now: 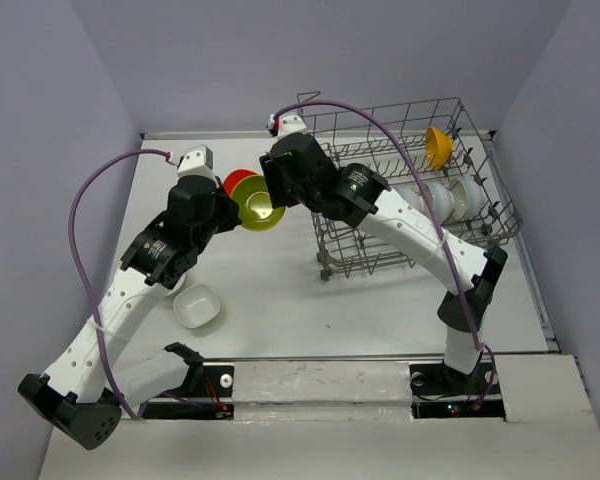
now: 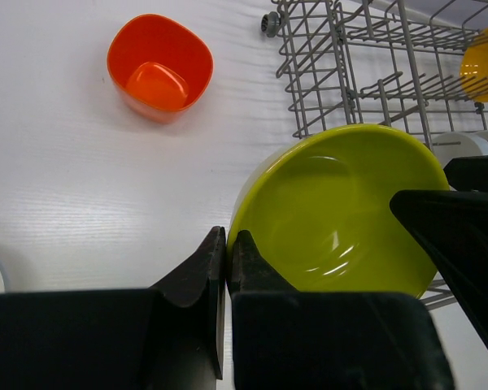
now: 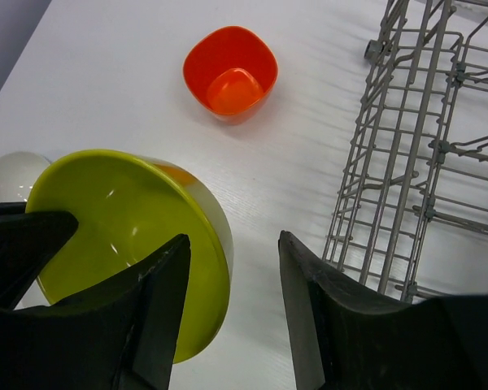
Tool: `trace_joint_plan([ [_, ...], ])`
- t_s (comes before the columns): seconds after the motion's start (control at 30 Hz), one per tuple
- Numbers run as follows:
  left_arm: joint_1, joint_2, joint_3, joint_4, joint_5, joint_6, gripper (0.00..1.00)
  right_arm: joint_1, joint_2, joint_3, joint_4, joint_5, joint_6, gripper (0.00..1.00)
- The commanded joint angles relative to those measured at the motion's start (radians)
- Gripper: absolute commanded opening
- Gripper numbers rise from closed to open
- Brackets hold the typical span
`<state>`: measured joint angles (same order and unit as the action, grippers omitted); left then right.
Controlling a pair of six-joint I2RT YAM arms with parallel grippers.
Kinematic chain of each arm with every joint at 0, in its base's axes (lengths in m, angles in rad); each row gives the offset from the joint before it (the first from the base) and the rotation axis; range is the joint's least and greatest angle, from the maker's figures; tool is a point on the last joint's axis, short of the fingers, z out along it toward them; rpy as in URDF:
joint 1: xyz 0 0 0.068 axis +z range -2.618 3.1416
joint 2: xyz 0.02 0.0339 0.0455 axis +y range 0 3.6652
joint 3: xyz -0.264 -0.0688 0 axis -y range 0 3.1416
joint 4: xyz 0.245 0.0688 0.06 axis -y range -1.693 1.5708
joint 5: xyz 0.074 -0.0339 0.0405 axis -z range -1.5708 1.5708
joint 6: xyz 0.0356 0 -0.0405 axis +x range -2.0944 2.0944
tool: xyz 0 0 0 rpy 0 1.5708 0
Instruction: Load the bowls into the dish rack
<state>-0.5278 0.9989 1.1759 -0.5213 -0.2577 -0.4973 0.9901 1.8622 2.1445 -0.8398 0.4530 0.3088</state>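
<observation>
A lime green bowl (image 1: 258,204) hangs tilted above the table just left of the dish rack (image 1: 410,190). My left gripper (image 2: 228,237) is shut on the near rim of this bowl (image 2: 342,211). My right gripper (image 3: 232,244) is open and straddles the opposite rim of the bowl (image 3: 114,219): one finger sits inside it, the other stands clear of its outer wall. A red-orange bowl (image 1: 240,182) rests on the table behind it and a white bowl (image 1: 197,305) lies nearer the left arm. In the rack are an orange-yellow bowl (image 1: 438,146) and white bowls (image 1: 435,198).
The rack's wire side and corner foot (image 3: 423,138) stand close to the right of my right gripper. The red-orange bowl (image 3: 230,69) sits upright on the white table beyond the grippers. A purple wall closes off the back and sides.
</observation>
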Motion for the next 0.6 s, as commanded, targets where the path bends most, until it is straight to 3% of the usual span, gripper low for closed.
trace_joint_plan([
  [0.0,0.006,-0.034,0.045,0.047,0.005,0.014,0.0,0.018,0.025,0.063,-0.005,0.021,-0.011,0.52],
  [0.33,0.006,-0.036,0.06,0.047,0.006,0.023,0.0,0.018,0.049,0.087,-0.016,0.041,-0.016,0.43],
  [0.5,0.006,-0.036,0.06,0.049,0.008,0.028,0.0,0.018,0.049,0.089,-0.016,0.059,-0.014,0.22],
  [0.57,0.006,-0.037,0.059,0.053,0.008,0.028,0.0,0.018,0.049,0.089,-0.016,0.065,-0.016,0.08],
])
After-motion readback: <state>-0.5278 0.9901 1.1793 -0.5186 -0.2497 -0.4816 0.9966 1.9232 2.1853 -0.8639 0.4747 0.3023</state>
